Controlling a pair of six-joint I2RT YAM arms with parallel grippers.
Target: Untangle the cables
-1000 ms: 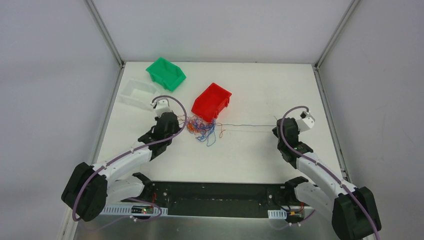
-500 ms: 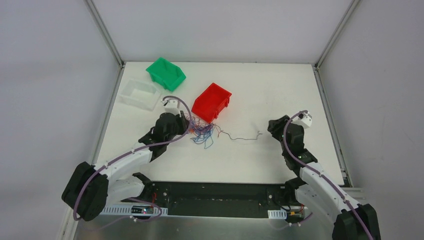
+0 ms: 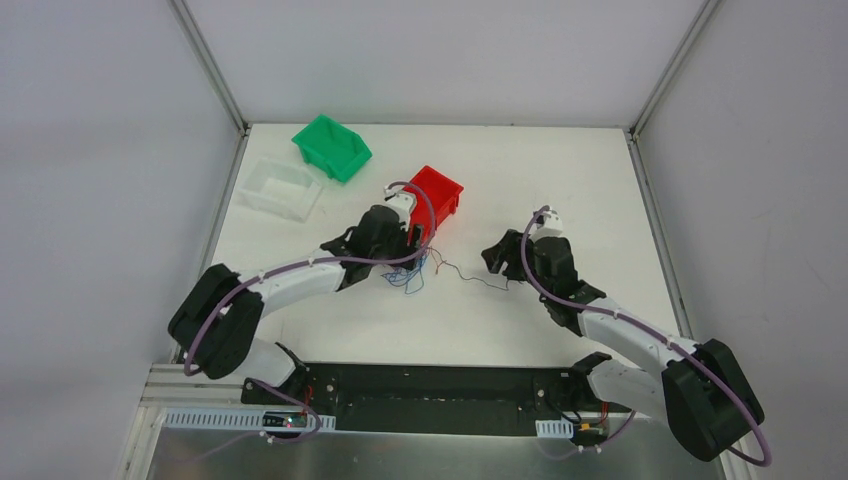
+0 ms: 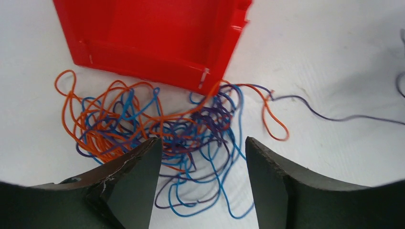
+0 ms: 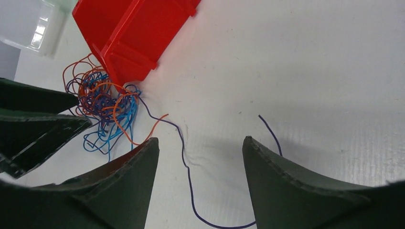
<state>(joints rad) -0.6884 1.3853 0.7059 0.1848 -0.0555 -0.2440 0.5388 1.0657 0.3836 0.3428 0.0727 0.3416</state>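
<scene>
The cables point(image 3: 406, 266) form a small tangle of orange, blue and purple strands just in front of the red bin point(image 3: 441, 192). One loose purple strand point(image 3: 481, 279) trails right from it in a slack curve. My left gripper point(image 3: 411, 246) hangs over the tangle and is open. In the left wrist view the cables point(image 4: 157, 124) lie ahead of and between the fingers of the left gripper point(image 4: 200, 143), which hold nothing. My right gripper point(image 3: 497, 256) is open over the purple strand point(image 5: 188, 167), which runs on the table between the fingers of the right gripper point(image 5: 200, 140).
The red bin point(image 4: 153, 33) touches the far side of the tangle. A green bin point(image 3: 332, 147) and a clear bin point(image 3: 280, 187) stand at the back left. White walls with metal rails border the table on both sides.
Both grippers have opened and let go. The purple strand, stretched taut a second ago, now lies slack. The left arm moved right over the tangle; the right arm moved left toward it.
</scene>
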